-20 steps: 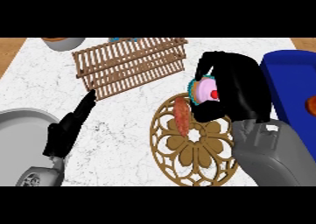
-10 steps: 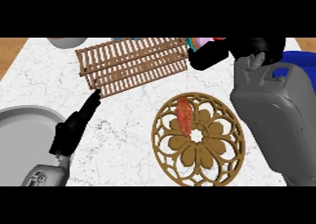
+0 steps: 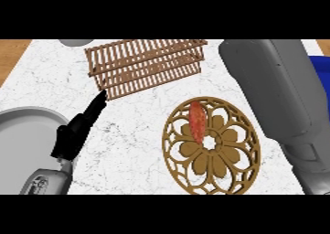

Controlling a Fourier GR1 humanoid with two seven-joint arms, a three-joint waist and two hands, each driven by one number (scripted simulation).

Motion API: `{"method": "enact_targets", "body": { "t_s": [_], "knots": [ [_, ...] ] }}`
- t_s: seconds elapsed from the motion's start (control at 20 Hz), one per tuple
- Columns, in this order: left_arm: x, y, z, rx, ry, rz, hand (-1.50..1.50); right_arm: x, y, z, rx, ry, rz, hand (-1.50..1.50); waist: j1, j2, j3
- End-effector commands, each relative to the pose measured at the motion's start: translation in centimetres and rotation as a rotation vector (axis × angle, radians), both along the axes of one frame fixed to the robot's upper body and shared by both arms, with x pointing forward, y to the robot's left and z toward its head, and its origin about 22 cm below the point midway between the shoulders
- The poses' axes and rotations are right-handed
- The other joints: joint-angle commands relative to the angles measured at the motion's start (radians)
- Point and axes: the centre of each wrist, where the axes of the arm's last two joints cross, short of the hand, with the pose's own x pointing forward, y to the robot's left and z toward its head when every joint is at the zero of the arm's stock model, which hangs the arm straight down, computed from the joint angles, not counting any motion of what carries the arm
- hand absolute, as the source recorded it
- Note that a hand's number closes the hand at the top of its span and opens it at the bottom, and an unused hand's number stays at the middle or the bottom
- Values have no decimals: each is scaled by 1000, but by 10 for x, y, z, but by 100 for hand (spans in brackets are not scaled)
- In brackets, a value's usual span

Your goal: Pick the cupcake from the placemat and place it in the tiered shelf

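On placemat [image 3: 211, 146], sausage [image 3: 197, 120] only.

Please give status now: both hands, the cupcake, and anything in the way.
Left hand open, resting at lower left. Right hand out of view; only its grey forearm shows. Cupcake not visible. Brown slatted wooden tiered shelf unobstructed; round brown openwork placemat holds an orange-red sausage.

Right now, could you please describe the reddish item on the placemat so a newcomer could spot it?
Find the round brown openwork placemat on the white counter. On its upper left lies a slim reddish-orange sausage-like piece, the only coloured thing on it.
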Motion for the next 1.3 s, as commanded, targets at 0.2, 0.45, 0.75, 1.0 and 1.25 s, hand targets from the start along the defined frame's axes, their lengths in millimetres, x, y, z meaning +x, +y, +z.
{"method": "enact_targets", "body": {
  "t_s": [0.2,0.45,0.75,1.0,1.25],
  "knots": [
    [-17,10,-29,34,119,53,0,39,11,-11,-69,61,59,150,26,16,-11],
    [-10,9,-22,21,124,30,0,52,17,-28,-88,117,56,150,43,23,-11],
    [-5,-3,-20,34,105,9,0,53,38,-59,165,204,159,150,50,32,-9],
    [-4,-10,-20,32,101,-3,0,57,28,-62,629,320,175,-150,72,40,-8],
    [-10,-6,-24,18,116,6,0,61,21,-57,837,210,211,-150,73,34,-9]
  ]
}}
